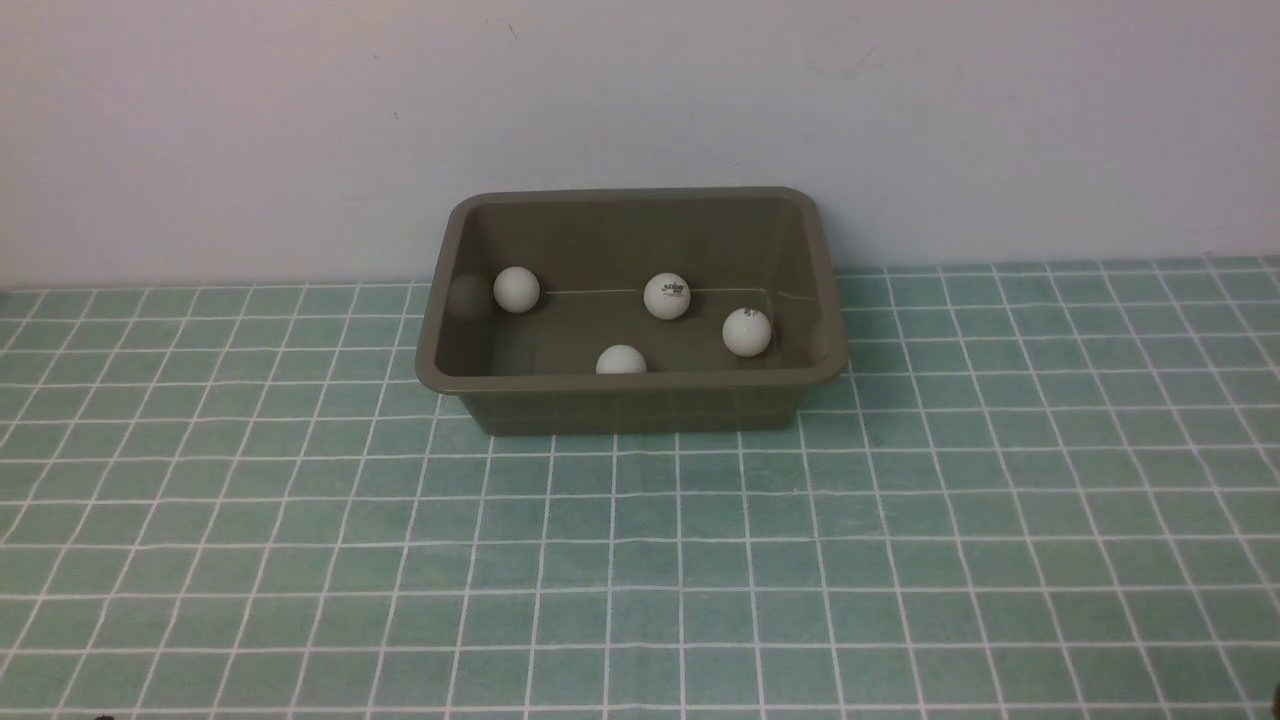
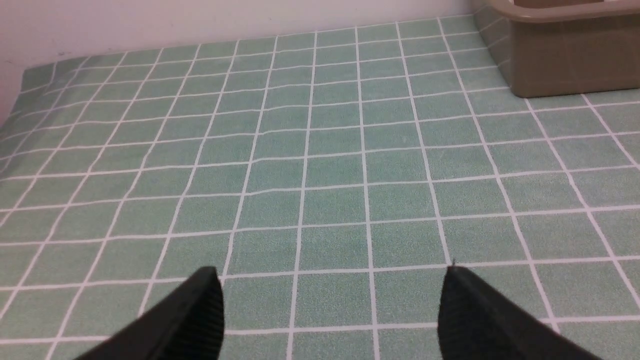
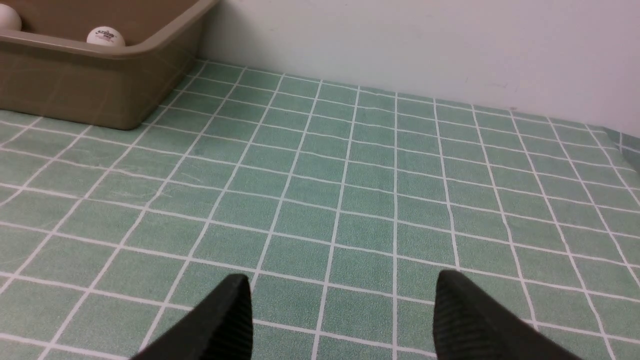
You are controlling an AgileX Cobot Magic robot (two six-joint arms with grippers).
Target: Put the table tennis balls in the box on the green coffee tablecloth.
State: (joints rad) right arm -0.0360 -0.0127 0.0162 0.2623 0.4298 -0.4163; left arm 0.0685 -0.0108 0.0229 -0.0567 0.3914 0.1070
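Observation:
The olive-brown box [image 1: 630,400] stands at the back middle of the green coffee tablecloth [image 1: 640,560], close to the wall. Several white table tennis balls lie inside it: one at the left [image 1: 516,289], one with a printed mark in the middle [image 1: 667,296], one at the right [image 1: 747,332], and one half hidden behind the near wall [image 1: 621,360]. Neither arm shows in the front view. My left gripper [image 2: 332,280] is open over bare cloth, the box [image 2: 565,55] far off. My right gripper [image 3: 342,285] is open over bare cloth too, with the box [image 3: 100,85] and a marked ball [image 3: 105,36] far ahead.
A plain pale wall [image 1: 640,100] runs right behind the box. The cloth's edge [image 3: 622,140] shows in the right wrist view near the wall.

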